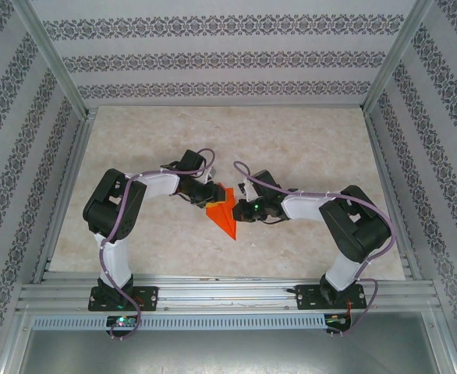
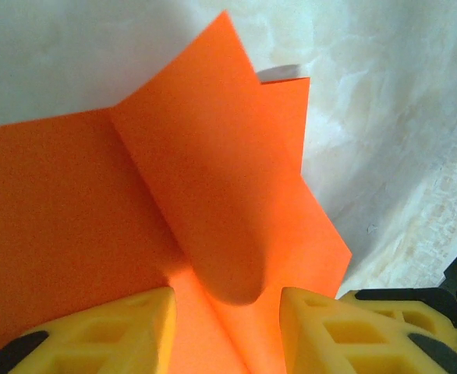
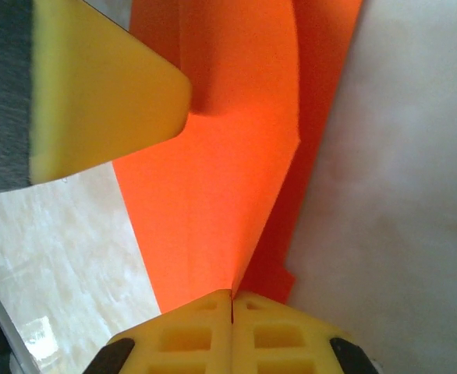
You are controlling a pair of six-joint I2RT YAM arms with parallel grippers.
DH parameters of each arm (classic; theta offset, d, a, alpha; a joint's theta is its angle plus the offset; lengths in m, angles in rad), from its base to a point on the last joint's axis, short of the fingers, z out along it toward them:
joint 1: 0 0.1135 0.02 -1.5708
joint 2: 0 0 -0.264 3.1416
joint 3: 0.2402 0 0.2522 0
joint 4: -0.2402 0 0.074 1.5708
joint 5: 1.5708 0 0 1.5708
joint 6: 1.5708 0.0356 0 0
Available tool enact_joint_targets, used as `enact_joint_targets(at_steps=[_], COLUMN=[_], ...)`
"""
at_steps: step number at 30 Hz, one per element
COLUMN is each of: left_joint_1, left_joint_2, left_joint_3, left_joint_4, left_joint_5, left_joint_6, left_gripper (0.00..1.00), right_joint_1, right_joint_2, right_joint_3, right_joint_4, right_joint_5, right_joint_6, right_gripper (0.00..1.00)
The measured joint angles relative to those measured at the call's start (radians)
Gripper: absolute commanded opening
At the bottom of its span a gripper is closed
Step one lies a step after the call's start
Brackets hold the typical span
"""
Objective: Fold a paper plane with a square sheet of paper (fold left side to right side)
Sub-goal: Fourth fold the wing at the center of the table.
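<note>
The square sheet of paper (image 1: 224, 217), bright orange and partly folded to a point, lies at mid-table between both grippers. In the left wrist view the paper (image 2: 72, 202) lies flat with one flap raised and curled along a crease. My left gripper (image 2: 227, 304) is open, its yellow fingers (image 2: 127, 327) standing either side of the flap's lower end. My right gripper (image 3: 232, 300) is shut on the paper (image 3: 213, 195), pinching a lifted edge. A left finger (image 3: 104, 86) presses the sheet from the far side. From above, the left gripper (image 1: 207, 197) and right gripper (image 1: 242, 210) nearly meet.
The marbled beige table (image 1: 291, 140) is enclosed by patterned walls (image 1: 10, 117) on three sides. An aluminium rail (image 1: 228, 294) carrying the arm bases runs along the near edge. Purple cables loop over both arms.
</note>
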Motion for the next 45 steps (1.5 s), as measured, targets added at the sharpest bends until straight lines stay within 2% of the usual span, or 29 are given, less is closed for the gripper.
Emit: enact_joint_targets(at_steps=[26, 42, 45], left_joint_1=[0.000, -0.001, -0.001], left_joint_2=[0.000, -0.061, -0.108], left_joint_3=[0.001, 0.001, 0.000], left_joint_4=[-0.001, -0.002, -0.001], left_joint_5=[-0.001, -0.038, -0.057], left_joint_6=[0.000, -0.004, -0.003], left_gripper=[0.41, 0.53, 0.45], right_joint_1=[0.001, 0.001, 0.001], right_joint_2=[0.045, 0.063, 0.064], right_joint_3=[0.031, 0.050, 0.051], right_joint_4=[-0.027, -0.034, -0.035], right_joint_5=[0.009, 0.008, 0.008], right_joint_6=[-0.019, -0.014, -0.014], right_gripper=[0.00, 0.00, 0.00])
